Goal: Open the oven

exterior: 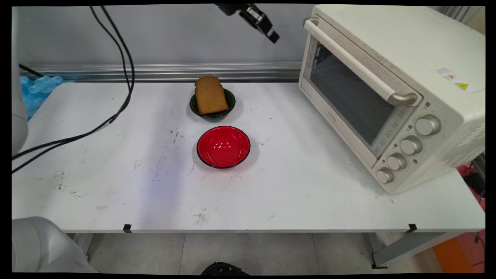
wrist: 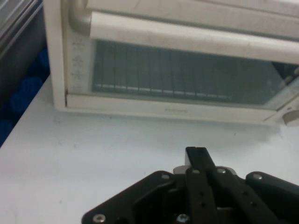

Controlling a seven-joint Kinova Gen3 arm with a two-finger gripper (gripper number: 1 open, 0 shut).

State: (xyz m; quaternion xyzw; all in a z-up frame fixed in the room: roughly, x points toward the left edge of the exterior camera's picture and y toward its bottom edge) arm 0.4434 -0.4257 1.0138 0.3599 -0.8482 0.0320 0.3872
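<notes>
the gripper (exterior: 270,33) is raised high near the top of the main view, level with the toaster oven (exterior: 391,93), fingers pressed together on nothing. the oven door (wrist: 182,70) is closed, its handle (exterior: 356,64) untouched. a slice of bread (exterior: 210,95) stands in a dark green bowl (exterior: 231,101) at the rear of the table (exterior: 116,174); a red bowl (exterior: 223,146) sits empty nearer the front. nothing lies between gripper and oven.

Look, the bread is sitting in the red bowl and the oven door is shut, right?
Not quite. The main view shows the bread sitting in the dark green bowl, behind the red bowl, which holds nothing. The oven door is shut, as you said.
</notes>
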